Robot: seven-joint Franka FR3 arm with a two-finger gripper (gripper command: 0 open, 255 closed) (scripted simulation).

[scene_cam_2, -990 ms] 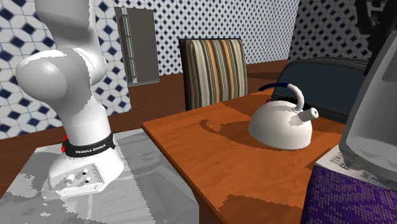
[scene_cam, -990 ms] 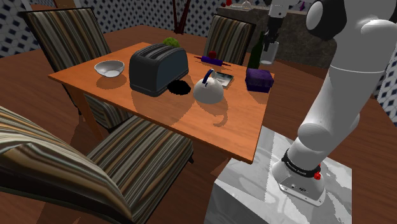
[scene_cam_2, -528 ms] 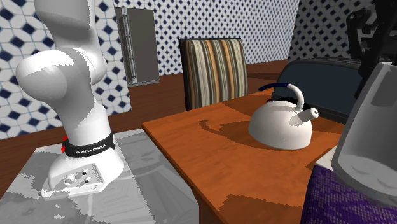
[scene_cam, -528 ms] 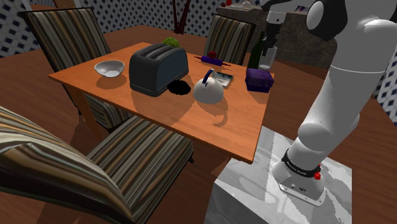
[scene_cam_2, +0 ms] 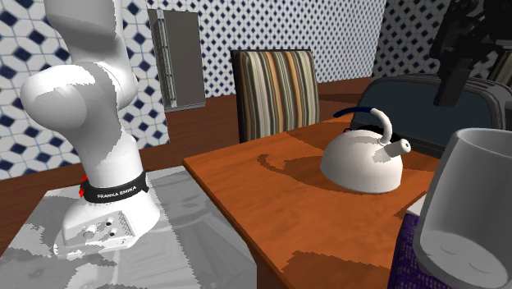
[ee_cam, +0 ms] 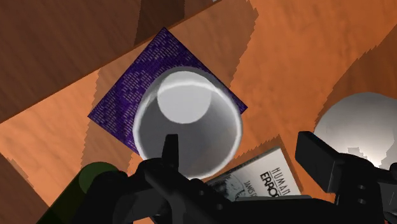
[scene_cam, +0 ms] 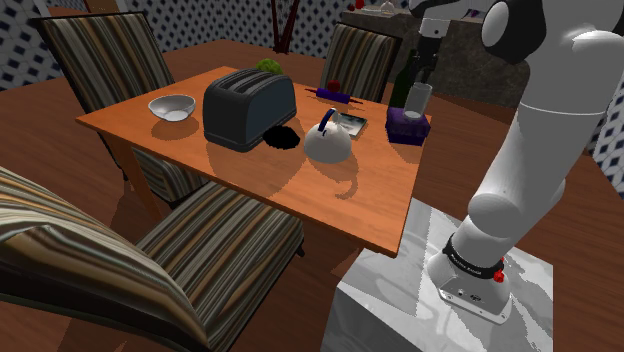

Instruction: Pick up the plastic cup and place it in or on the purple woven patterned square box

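The fingers (ee_cam: pixel 319 156) stand wide apart and grip nothing. In the second exterior view they hang above the cup (scene_cam_2: pixel 464 204), clear of its rim. The cup stands upright on the purple box (ee_cam: pixel 119 100), which lies on the table (scene_cam: pixel 250 168) near the kettle (scene_cam: pixel 327 143). From the wrist view the cup looks to sit over the box's middle, though its own mouth hides its base, so how squarely it rests is only a guess. On that showing the task looks all but done: the cup has been set down, and only drawing the arm clear is left. Half a second ago the fingers held the cup just above the box, and a second ago it was higher. Now it is down and let go.
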